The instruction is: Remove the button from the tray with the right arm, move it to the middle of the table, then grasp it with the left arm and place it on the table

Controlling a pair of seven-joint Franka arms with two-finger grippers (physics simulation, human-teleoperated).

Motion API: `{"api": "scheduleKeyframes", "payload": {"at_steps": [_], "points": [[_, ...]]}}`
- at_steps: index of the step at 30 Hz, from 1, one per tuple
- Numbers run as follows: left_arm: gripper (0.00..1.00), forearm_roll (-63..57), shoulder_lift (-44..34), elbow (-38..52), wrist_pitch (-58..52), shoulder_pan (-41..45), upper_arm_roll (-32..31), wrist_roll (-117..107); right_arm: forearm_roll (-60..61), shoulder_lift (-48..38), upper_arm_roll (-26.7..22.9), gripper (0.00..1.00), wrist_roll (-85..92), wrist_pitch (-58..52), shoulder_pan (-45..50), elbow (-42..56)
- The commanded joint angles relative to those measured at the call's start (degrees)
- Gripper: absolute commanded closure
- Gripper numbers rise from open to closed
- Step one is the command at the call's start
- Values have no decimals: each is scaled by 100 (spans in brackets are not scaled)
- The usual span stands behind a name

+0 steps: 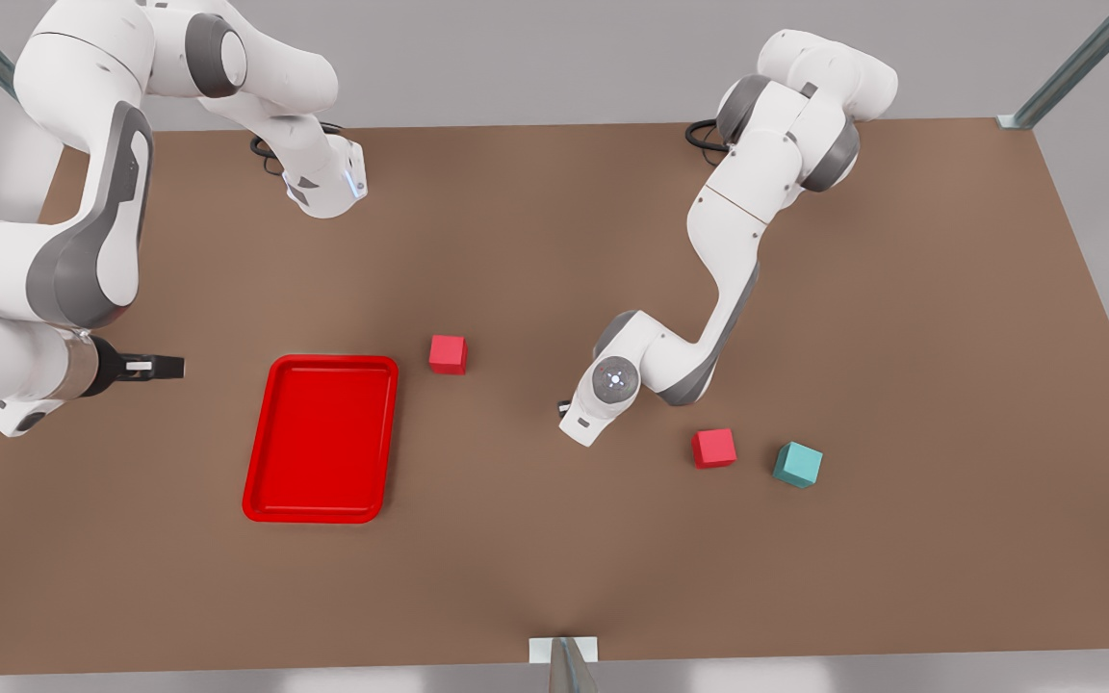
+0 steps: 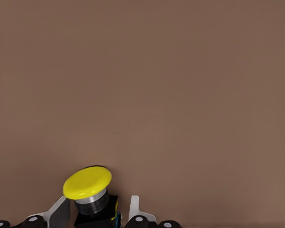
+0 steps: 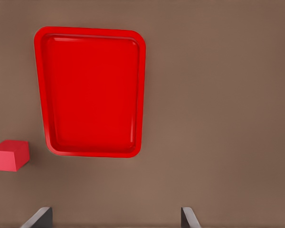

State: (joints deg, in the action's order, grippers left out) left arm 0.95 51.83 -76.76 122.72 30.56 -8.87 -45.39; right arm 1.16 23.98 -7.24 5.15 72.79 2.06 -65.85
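Note:
The button [image 2: 88,187], a yellow round cap on a dark boxy body, sits between the fingers of my left gripper [image 2: 99,210], which is shut on it just above the bare brown table [image 2: 180,95]. In the front view the left arm's wrist [image 1: 595,412] hangs low over the table's middle and hides the button. The red tray [image 1: 322,362] lies toward the front view's left with nothing in it. My right gripper [image 1: 167,366] hovers left of the tray with its fingers [image 3: 40,217] spread wide and open, looking down on the tray [image 3: 140,95].
One red cube [image 1: 448,353] stands just right of the tray's far corner, also the red cube [image 3: 9,155] seen in the right wrist view. Another red cube [image 1: 713,448] and a teal cube [image 1: 797,464] stand close to the right of the left arm's wrist.

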Motion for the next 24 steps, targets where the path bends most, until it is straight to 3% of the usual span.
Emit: {"api": "scheduleKeyframes", "payload": {"at_steps": [1,8,10,13,17,24], "points": [[30,2,2,3,24,-7,-1,136,7,-8,-5,0,118,-2,-4,2],[31,-7,46,-41,6,-7,-1,144,7,-8,4,0,109,-2,5,2],[41,-7,46,-41,-12,-7,-1,144,-11,-8,-5,0,109,-2,5,2],[45,-7,46,-50,-12,-7,8,162,-11,-8,-5,0,109,-2,5,2],[56,-7,46,-50,-12,-15,8,171,-11,-8,-5,0,109,-2,14,2],[58,-25,20,-41,-38,-15,17,180,-2,-8,4,0,109,7,23,2]]}}
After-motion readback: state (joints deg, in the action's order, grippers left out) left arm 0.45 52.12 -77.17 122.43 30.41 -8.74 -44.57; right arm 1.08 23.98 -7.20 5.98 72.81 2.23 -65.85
